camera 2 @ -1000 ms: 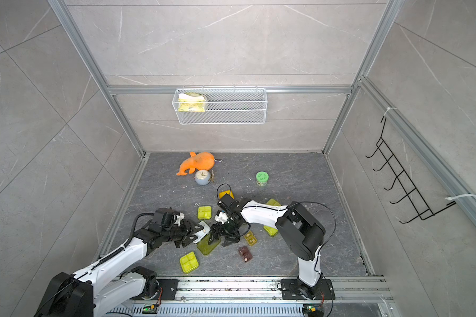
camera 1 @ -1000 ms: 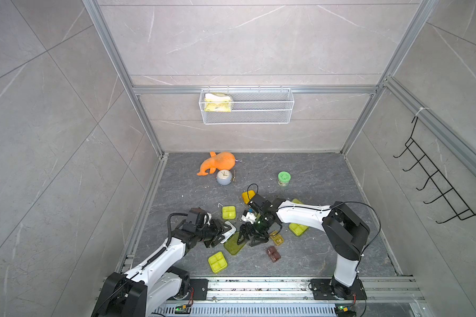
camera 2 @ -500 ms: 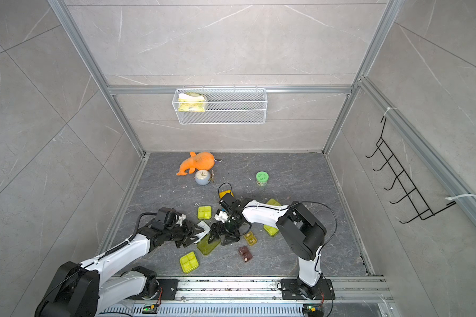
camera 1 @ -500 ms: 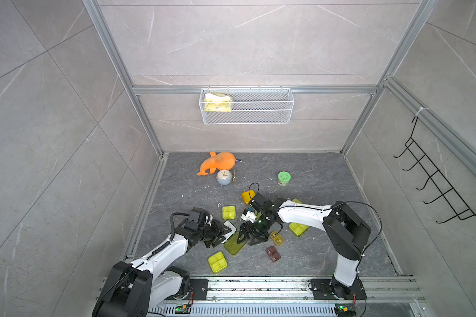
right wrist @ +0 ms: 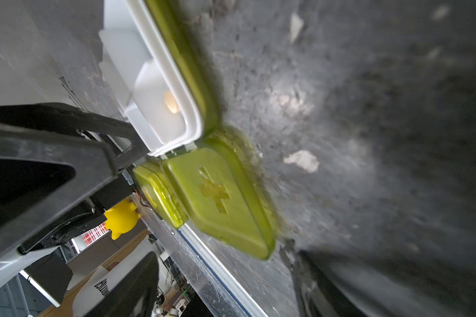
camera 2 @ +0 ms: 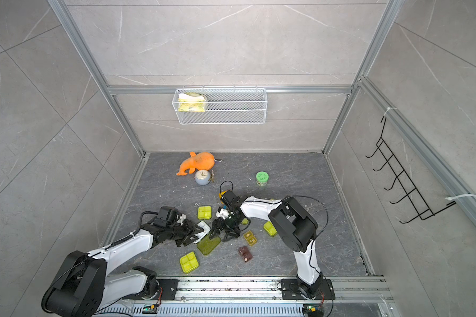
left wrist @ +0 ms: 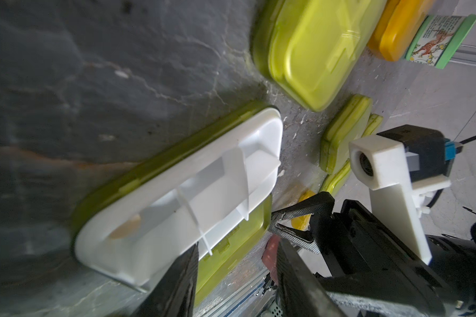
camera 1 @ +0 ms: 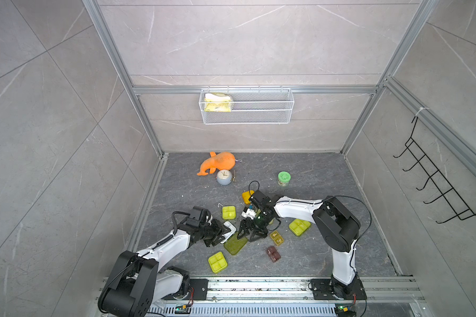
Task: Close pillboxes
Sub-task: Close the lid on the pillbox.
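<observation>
— What had changed?
— The left pincer (camera 1: 222,233) had crept in and narrowed, jaws apart at the open pillbox's white plastic tray (camera 1: 230,228) (whether it touched, I couldn't tell). The translucent yellow-green lid (camera 1: 235,244) lay flat on the grey surface (camera 1: 313,170). The right pincer (camera 1: 251,235) hung wide and empty above it.
— And the count?
— That open one, five other yellow-green-lidded pillboxes (camera 1: 228,212), one orange box (camera 1: 247,197), one small amber box (camera 1: 276,238), one dark red box (camera 1: 273,253).

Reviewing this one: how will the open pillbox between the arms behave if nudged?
The open pillbox looks like thin hard plastic, so probably light and apt to slide on the hard floor. Its hinged lid lies flat, so it likely swings rather than bends.
</observation>
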